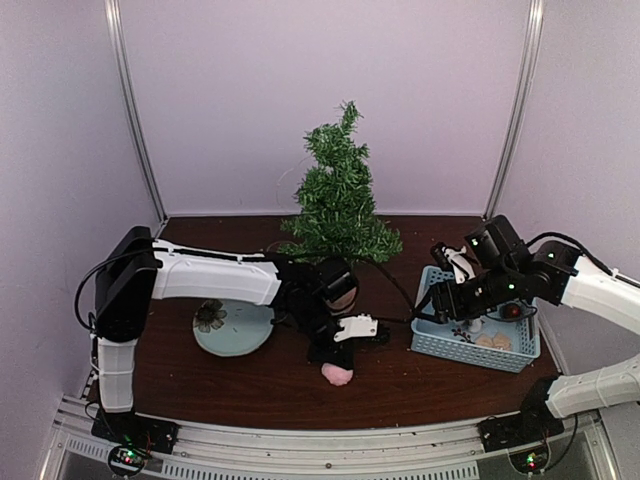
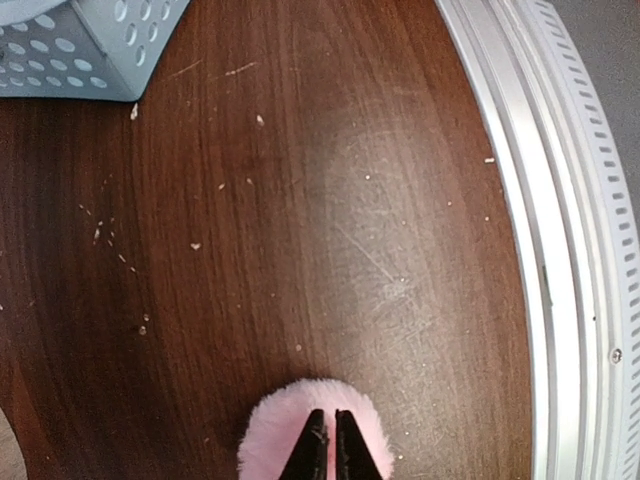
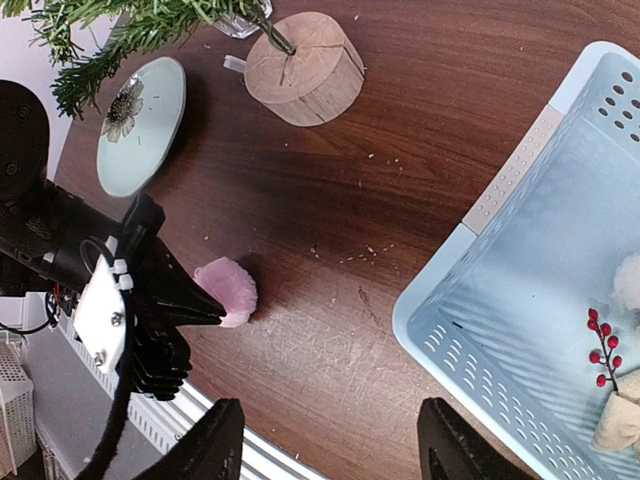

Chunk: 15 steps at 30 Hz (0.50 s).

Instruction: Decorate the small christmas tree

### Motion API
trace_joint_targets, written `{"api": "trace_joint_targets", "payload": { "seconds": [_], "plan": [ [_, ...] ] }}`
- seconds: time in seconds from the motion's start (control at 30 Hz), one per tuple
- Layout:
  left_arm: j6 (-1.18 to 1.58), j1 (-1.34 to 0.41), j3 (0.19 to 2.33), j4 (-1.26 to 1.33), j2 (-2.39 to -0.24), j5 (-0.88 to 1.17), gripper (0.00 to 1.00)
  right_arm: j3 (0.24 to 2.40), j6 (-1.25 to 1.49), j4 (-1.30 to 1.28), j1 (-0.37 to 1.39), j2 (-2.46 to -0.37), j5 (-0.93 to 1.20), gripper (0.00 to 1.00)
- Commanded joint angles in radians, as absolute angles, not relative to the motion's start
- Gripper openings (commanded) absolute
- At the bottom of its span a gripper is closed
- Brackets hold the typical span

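Pale lilac walls close in a dark brown wooden table. At its back centre stands the small christmas tree — a bristly green artificial fir, upright, its uneven tiers of branches widening toward the bottom and its pointed tip leaning slightly right. The thin trunk is set in a round light-wood stump base with a cracked top.

Right of the tree, near the table's right edge, sits a light blue perforated plastic basket. The right gripper hovers at the basket's left side, fingers spread wide with nothing between them.

Left of the tree lies a round pale blue-green plate printed with a flower.

In front of the tree, near the table's front edge, the left gripper points down — its jaws pinched into a pink fluffy pompom that sits on the wood.

Inside the basket lie a sprig of red berries and some pale, soft-looking pieces.
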State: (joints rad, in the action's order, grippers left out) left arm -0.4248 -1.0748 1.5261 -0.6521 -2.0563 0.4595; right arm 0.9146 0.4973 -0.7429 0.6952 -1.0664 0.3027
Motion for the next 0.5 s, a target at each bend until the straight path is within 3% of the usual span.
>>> {"api": "trace_joint_targets", "payload": {
  "seconds": [0.0, 0.13, 0.27, 0.47],
  "plan": [
    [-0.449, -1.078, 1.548, -0.664, -2.080, 0.429, 0.03, 0.906, 0.503, -0.733, 0.689, -1.053, 0.311, 0.61],
    [-0.452, -1.078, 1.546, -0.663, -2.085, 0.408, 0.06, 0.909, 0.505, -0.730, 0.689, -1.057, 0.314, 0.61],
    [-0.448, -1.078, 1.544, -0.657, -2.082, 0.396, 0.00, 0.916, 0.502, -0.722, 0.689, -1.074, 0.325, 0.61],
    [-0.355, -1.070, 1.483, -0.561, -1.994, 0.398, 0.00, 0.923, 0.496, -0.703, 0.689, -1.099, 0.341, 0.61]
  ]
}}
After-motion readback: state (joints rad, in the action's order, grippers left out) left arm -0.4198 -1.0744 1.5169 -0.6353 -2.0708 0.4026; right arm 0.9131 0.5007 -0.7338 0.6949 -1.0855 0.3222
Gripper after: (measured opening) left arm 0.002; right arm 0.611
